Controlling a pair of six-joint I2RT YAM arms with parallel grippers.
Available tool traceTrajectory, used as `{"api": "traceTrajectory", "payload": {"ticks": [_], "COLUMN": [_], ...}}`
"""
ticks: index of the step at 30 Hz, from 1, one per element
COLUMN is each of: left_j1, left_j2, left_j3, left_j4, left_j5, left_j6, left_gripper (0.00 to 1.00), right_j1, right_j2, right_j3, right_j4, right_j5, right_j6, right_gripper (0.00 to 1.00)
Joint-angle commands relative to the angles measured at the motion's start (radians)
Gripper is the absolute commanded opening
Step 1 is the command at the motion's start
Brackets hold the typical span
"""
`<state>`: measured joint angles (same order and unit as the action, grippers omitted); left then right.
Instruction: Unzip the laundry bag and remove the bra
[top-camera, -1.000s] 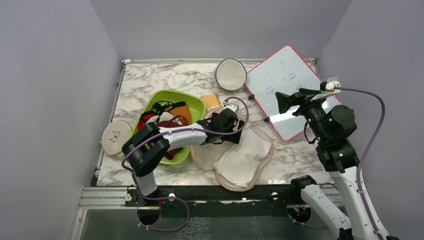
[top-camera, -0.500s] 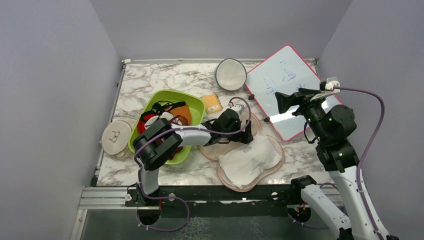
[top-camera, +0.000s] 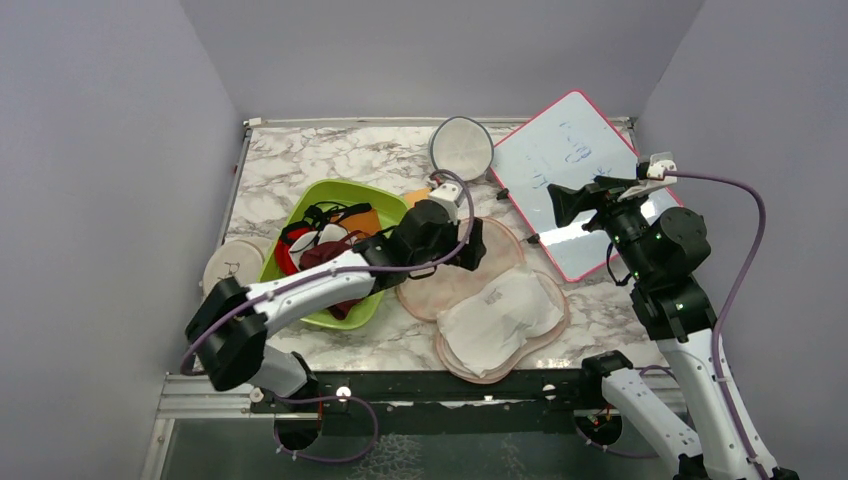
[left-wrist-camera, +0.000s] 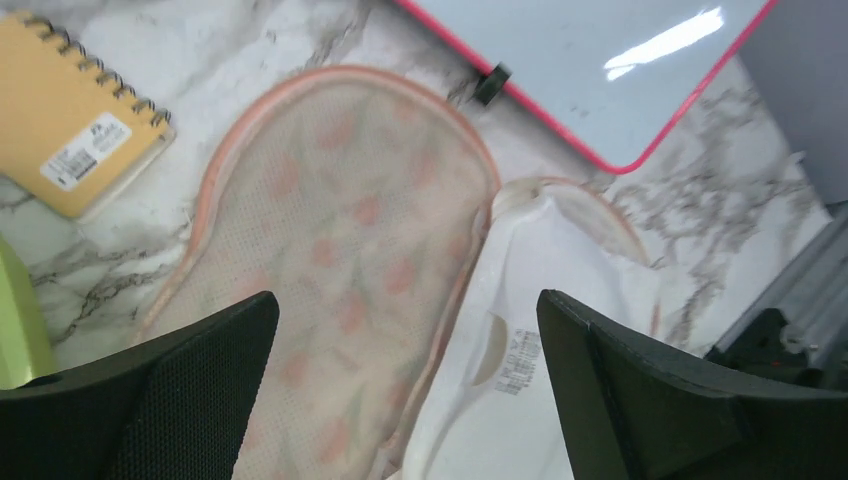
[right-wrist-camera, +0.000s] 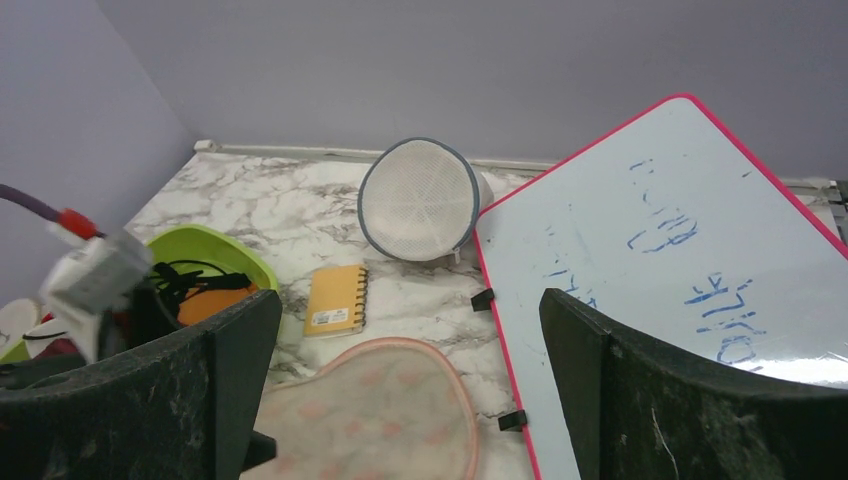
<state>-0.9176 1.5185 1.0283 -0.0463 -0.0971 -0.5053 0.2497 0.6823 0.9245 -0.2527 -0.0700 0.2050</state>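
Observation:
The laundry bag (top-camera: 447, 283) lies unzipped and spread open at the table's middle, its beige mesh lining with peach print facing up. The white bra (top-camera: 497, 318) lies in the near half of the bag, cups up. In the left wrist view the open flap (left-wrist-camera: 340, 240) is on the left and the bra (left-wrist-camera: 530, 340) on the right, with a printed label showing. My left gripper (top-camera: 469, 244) (left-wrist-camera: 410, 400) is open and empty, hovering above the flap and the bra's edge. My right gripper (top-camera: 558, 205) (right-wrist-camera: 410, 400) is open and empty, raised over the whiteboard, with the flap (right-wrist-camera: 385, 415) to its left.
A green tub (top-camera: 345, 186) of maroon and orange cloths stands to the left. A yellow notebook (right-wrist-camera: 337, 298) lies behind the bag. A round grey-rimmed disc (top-camera: 461, 148) and a pink-framed whiteboard (top-camera: 575, 165) are at the back right. Round pads (top-camera: 232, 270) lie far left.
The bag slid a little to the right and its flap still lies open. My left gripper lifted off it. The right arm has not moved.

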Motion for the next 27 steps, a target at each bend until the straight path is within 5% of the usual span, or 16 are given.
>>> {"api": "traceTrajectory", "payload": {"ticks": [1, 5, 10, 14, 20, 23, 27], "left_j1": [0.002, -0.013, -0.043, -0.142, -0.298, -0.301, -0.301], "left_j2": [-0.168, -0.224, -0.307, -0.376, -0.382, -0.328, -0.279], "left_j3": [-0.129, -0.25, -0.379, -0.441, -0.462, -0.446, -0.438], "left_j4": [0.019, 0.072, 0.077, 0.062, -0.012, -0.052, -0.056], "left_j5": [0.054, 0.21, 0.184, 0.046, -0.245, -0.284, -0.309], "left_j6": [-0.001, -0.101, -0.274, -0.387, -0.482, -0.498, -0.482], "left_gripper": [0.97, 0.97, 0.9, 0.78, 0.78, 0.79, 0.67], "right_j1": [0.008, 0.008, 0.008, 0.007, 0.008, 0.008, 0.008], "right_j2": [-0.009, -0.01, -0.01, -0.009, -0.006, -0.006, -0.011], "right_j3": [0.007, 0.007, 0.002, 0.001, -0.001, 0.0, 0.008], "right_j4": [0.029, 0.026, 0.027, 0.027, 0.027, 0.026, 0.014], "right_j5": [-0.026, -0.037, -0.048, -0.056, -0.063, -0.067, -0.06], "right_j6": [0.001, 0.005, 0.012, 0.016, 0.022, 0.02, 0.014], "right_gripper": [1.0, 1.0, 1.0, 1.0, 1.0, 1.0, 1.0]}}
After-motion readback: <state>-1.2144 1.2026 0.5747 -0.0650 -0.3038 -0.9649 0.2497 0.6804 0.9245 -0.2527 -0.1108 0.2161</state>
